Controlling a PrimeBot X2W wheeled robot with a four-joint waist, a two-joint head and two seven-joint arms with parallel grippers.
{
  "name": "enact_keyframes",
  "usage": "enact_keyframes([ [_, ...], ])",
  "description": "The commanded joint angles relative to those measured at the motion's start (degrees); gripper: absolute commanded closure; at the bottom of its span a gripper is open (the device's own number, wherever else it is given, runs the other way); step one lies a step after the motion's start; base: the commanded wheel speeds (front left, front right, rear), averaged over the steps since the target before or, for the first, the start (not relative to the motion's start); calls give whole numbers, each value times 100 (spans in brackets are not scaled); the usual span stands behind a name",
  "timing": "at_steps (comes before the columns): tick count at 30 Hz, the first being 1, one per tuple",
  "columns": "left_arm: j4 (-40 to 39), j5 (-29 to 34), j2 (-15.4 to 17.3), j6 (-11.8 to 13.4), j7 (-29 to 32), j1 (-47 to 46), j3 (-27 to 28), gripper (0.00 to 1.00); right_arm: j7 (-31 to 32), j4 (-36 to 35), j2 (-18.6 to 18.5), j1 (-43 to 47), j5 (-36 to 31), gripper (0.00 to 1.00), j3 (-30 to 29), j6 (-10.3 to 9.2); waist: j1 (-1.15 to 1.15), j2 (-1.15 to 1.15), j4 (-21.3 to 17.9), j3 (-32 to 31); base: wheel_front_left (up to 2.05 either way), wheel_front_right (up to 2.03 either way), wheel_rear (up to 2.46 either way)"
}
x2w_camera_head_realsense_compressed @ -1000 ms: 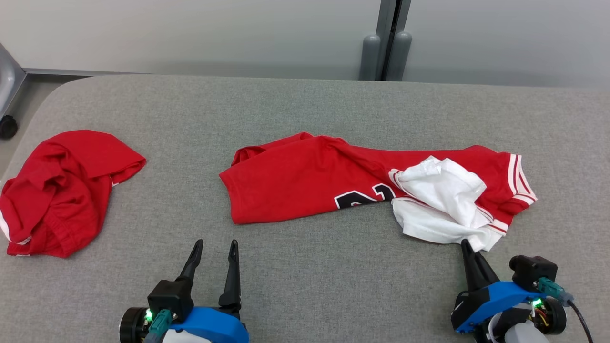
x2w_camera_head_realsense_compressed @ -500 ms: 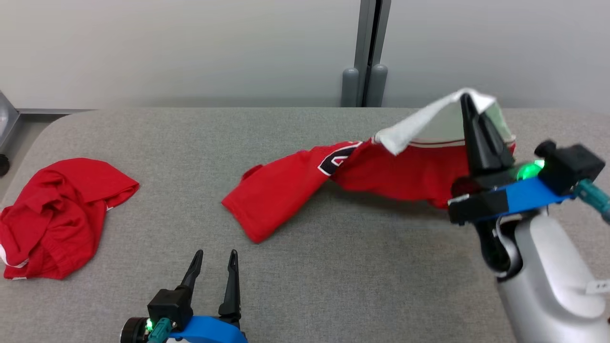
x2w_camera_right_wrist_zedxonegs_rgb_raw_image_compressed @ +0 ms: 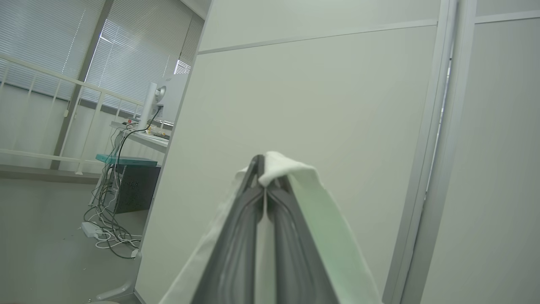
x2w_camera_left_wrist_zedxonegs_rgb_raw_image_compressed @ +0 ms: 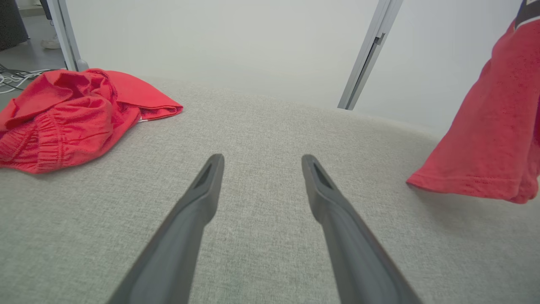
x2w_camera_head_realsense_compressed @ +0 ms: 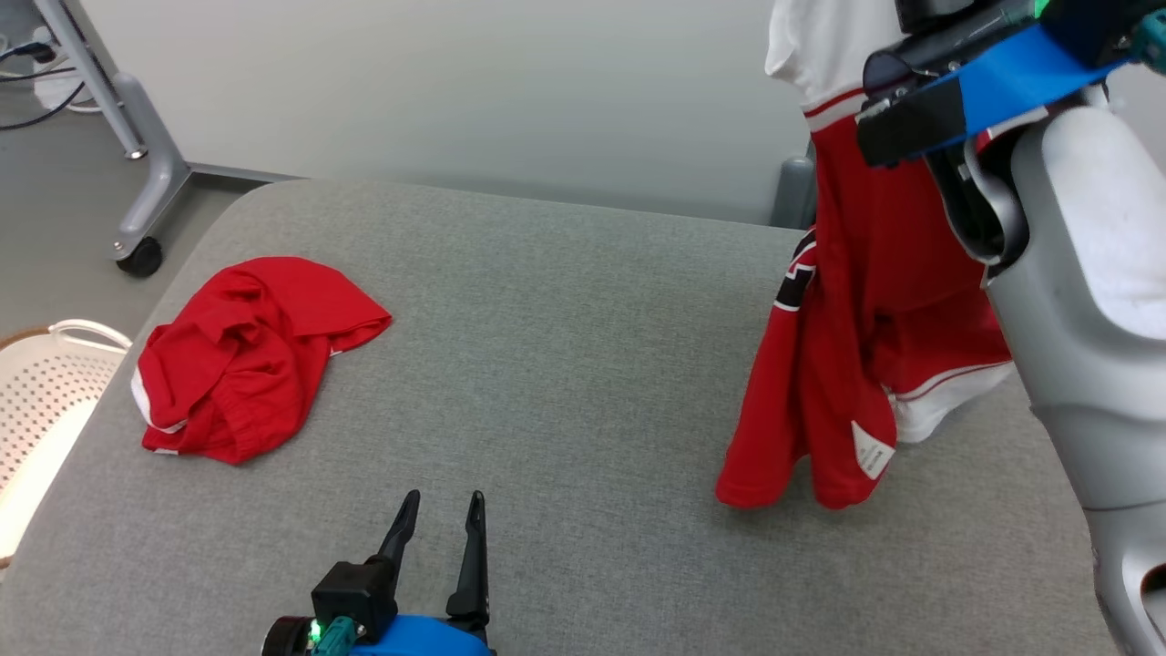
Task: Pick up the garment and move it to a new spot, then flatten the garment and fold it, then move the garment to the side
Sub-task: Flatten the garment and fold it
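The garment (x2w_camera_head_realsense_compressed: pixel 865 301), a red jersey with white trim and a white sleeve, hangs in a long bunch at the right of the grey table (x2w_camera_head_realsense_compressed: pixel 565 301). My right gripper (x2w_camera_right_wrist_zedxonegs_rgb_raw_image_compressed: pixel 265 162) is shut on its white fabric (x2w_camera_right_wrist_zedxonegs_rgb_raw_image_compressed: pixel 325 228), raised high, with the blue wrist (x2w_camera_head_realsense_compressed: pixel 1002 64) at the top right of the head view. The jersey's red hem (x2w_camera_left_wrist_zedxonegs_rgb_raw_image_compressed: pixel 468 181) is at or just above the tabletop; I cannot tell which. My left gripper (x2w_camera_head_realsense_compressed: pixel 442 510) is open and holds nothing, low over the front of the table (x2w_camera_left_wrist_zedxonegs_rgb_raw_image_compressed: pixel 261 162), left of the hanging cloth.
A second red garment (x2w_camera_head_realsense_compressed: pixel 246 355) lies crumpled on the table's left side (x2w_camera_left_wrist_zedxonegs_rgb_raw_image_compressed: pixel 71 114). A white perforated basket (x2w_camera_head_realsense_compressed: pixel 46 383) stands off the left edge, and a wheeled stand leg (x2w_camera_head_realsense_compressed: pixel 137 182) beyond the far left corner. My pale right forearm (x2w_camera_head_realsense_compressed: pixel 1075 273) fills the right edge.
My right gripper has lifted the jersey off the table, from lying spread to hanging upright. The head camera has shifted too. The left gripper stayed open and moved a little.
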Motion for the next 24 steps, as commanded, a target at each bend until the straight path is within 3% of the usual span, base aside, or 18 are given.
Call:
enact_keyframes([
  [1, -16, -24, -2, 34, -16, -3, -45, 0, -3, 96, -22, -186, -38, 100, 19, 1, 0, 0, 107, 52, 0, 0, 0],
  [8, -58, -77, -1, 99, -16, 16, -75, 0, -2, 548, 157, -673, -185, 100, -442, 1, 0, 0, 107, -15, 0, 0, 0],
  [13, -91, -43, -1, 86, -16, 51, 25, 0, -2, 461, 76, -36, -94, 100, -389, 1, 0, 0, -239, -48, 0, 0, 0],
  [19, -125, 2, -1, 95, -16, 8, 140, 0, -1, -276, -307, 1777, 290, 100, -274, 1, 0, 0, -789, 41, 0, 0, 0],
  [24, -131, 53, -1, 82, -16, -123, 304, 0, -4, -226, -436, 3622, 445, 100, -691, 1, 0, 0, -1174, 166, 0, 0, 0],
])
